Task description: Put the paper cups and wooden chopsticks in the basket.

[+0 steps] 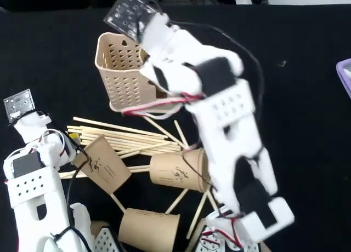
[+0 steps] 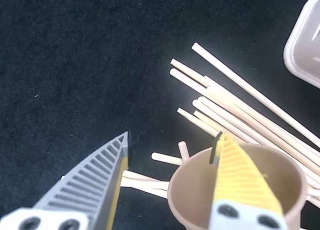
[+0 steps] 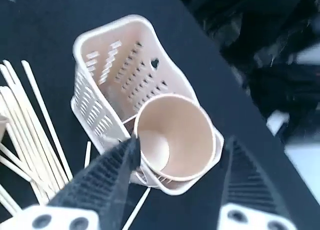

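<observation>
The basket stands on the black worktop. The right wrist view looks down into the basket. One paper cup sits inside it at one end, its open mouth facing up. The right tool hangs over that cup, released. Its black fingers are spread to either side of the rim, and a thin gap shows at one side.

The wooden chopsticks lie just beside the basket's base in a loose bundle, with none in the basket. A few strays run out from the bundle, some of them under the cups beyond. Three more paper cups lie on their sides past the chopsticks:
- The first cup touches the bundle on its side away from the basket.
- The second cup lies next to the first and is partly covered by the right arm.
- The third cup is the farthest from the basket.

The left tool is at the mouth of the first cup. In the left wrist view this tool is released. Its yellow finger is inside the cup and its grey finger is outside, clear of the wall. The chopsticks fan out behind the cup towards a corner of the basket.

A purple object sits well apart from the basket at the worktop's edge.
</observation>
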Robot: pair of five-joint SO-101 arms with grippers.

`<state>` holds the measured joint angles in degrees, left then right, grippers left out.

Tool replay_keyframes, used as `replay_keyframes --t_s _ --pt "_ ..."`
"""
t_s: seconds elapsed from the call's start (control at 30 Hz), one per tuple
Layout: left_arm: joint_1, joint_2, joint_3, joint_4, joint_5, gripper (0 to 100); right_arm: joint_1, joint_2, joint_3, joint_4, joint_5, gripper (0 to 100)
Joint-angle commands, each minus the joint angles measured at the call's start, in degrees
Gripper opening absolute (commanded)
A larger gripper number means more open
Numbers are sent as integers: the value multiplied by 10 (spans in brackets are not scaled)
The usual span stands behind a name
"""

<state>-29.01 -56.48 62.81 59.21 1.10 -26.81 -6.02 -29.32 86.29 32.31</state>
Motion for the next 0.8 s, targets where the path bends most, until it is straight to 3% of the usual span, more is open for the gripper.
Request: replay_keyframes --t_s 0.0,0.17,0.37,0.6,0.77 --pt "-5 -11 -6 -4 1 277 -5 -83 -33 81 2 272" --pt "-5 -11 -6 -5 1 277 -5 -183 39 149 40 272" --pt "-5 -11 -5 -4 1 277 -5 -361 299 136 108 272" --pt "-5 -11 -5 -5 1 277 69 -575 705 -6 188 272" --pt "-4 -11 -5 -5 1 277 118 -639 916 -106 240 272"
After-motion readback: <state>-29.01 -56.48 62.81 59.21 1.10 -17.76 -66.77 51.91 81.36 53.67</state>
